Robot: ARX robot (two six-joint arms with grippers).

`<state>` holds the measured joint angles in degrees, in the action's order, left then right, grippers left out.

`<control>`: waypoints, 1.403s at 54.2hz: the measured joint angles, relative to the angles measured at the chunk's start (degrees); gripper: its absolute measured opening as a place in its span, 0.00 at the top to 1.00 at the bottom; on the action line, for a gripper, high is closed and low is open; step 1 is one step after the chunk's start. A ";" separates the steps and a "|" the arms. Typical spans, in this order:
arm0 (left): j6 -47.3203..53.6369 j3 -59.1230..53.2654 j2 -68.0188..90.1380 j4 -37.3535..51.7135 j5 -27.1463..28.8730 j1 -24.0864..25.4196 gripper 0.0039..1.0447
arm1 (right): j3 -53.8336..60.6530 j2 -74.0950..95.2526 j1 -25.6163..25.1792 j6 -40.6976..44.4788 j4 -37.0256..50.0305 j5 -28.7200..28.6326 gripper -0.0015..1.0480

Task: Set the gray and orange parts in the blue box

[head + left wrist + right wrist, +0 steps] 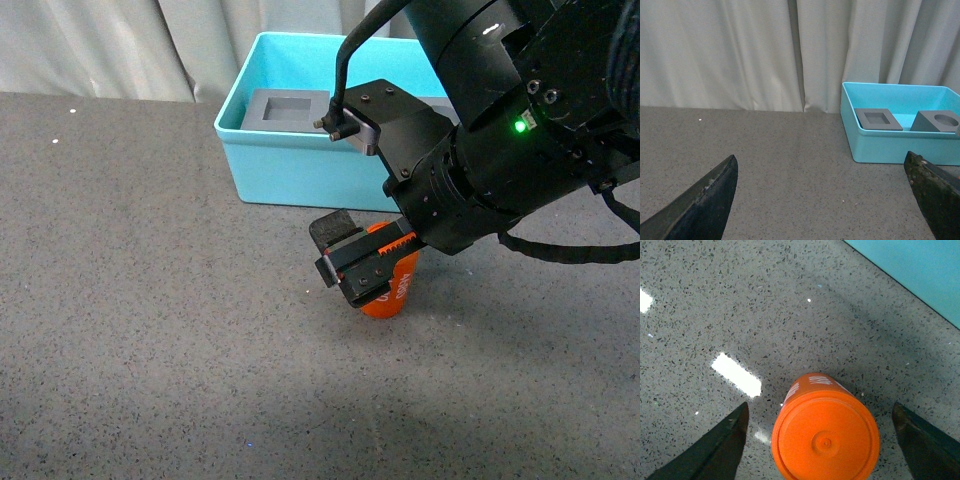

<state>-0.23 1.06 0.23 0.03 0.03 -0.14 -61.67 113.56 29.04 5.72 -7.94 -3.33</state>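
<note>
Now, your right gripper (352, 255) hangs over the orange cylinder (825, 437), which stands upright on the table just in front of the blue box (300, 165). The jaws are spread wide, one finger on each side of the cylinder, and neither looks to be touching it. In the right wrist view the cylinder sits a little nearer one finger than the other, so centre it before you close, or the first pad to land may tip it. Go low enough to catch the round wall below the cap, close slowly, then lift straight up until it is clear of the box rim.

Both gray cubes are in the box already, the one with the square recess (878, 119) and the one with the round recess (938, 121), so pick a bare spot for the drop. Your left gripper (820, 200) is also wide open, holds nothing, and is well away from the work.

You are working on a flat speckled gray table (150, 300), polished enough to show bright glare patches (736, 374); I judge the cylinder could slide on it if nudged. A pale pleated curtain (740, 50) closes off the back.
</note>
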 joint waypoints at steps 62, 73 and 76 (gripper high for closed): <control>0.00 0.00 0.00 0.00 0.00 0.00 0.06 | -27.50 5.11 -6.71 -5.97 -4.13 0.28 0.57; 0.00 0.00 0.00 0.00 -0.02 0.00 0.06 | -34.84 12.07 -6.71 -6.08 -7.06 0.26 0.57; 0.00 0.00 0.00 0.00 -0.02 0.00 0.06 | -36.48 13.51 -6.69 -6.08 -7.78 0.28 0.57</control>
<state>-0.23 1.06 0.23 0.03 0.01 -0.14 -98.15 127.07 22.35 -0.36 -15.73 -3.05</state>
